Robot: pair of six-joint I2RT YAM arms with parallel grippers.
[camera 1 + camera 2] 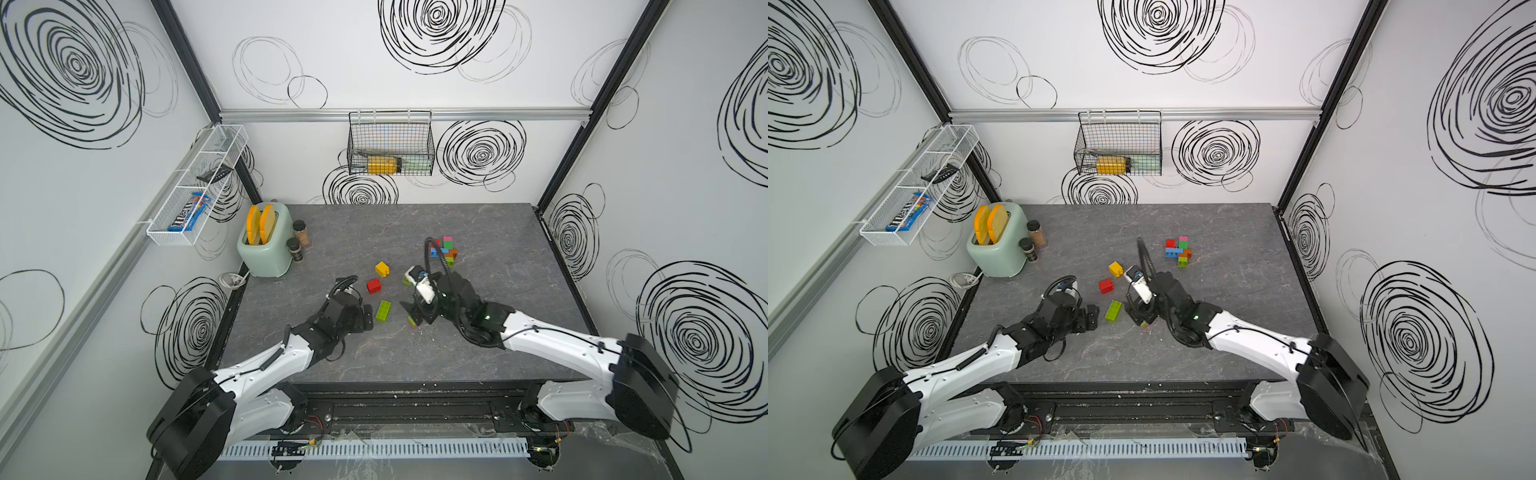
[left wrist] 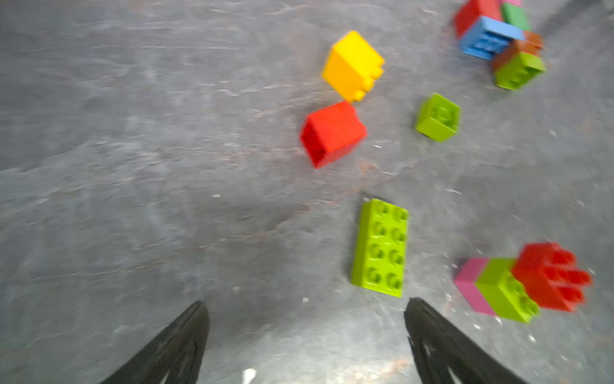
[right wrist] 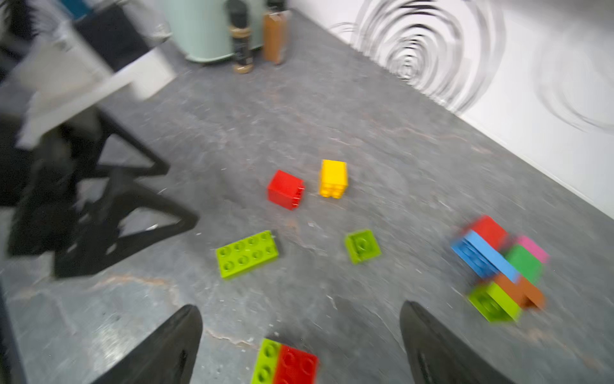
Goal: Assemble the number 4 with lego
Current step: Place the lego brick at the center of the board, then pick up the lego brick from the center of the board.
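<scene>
Loose lego lies mid-table: a yellow brick [image 1: 382, 269] on its side, a red brick [image 1: 373, 286], a long lime brick [image 1: 382, 310] and a small lime brick [image 2: 438, 117]. A joined cluster [image 1: 445, 249] of red, blue, green, pink, orange and lime bricks sits farther back. A short pink, lime and red stack [image 2: 518, 282] lies on the table between the spread fingers of my right gripper [image 3: 300, 306], which is open and not touching it. My left gripper [image 2: 305, 302] is open and empty, just left of the long lime brick [image 2: 380, 247].
A mint toaster [image 1: 266, 245] with two spice jars [image 1: 300, 241] stands at the back left, a white plug and cable [image 1: 232, 280] beside it. A wire basket [image 1: 390, 143] hangs on the back wall and a white shelf [image 1: 195, 187] on the left wall.
</scene>
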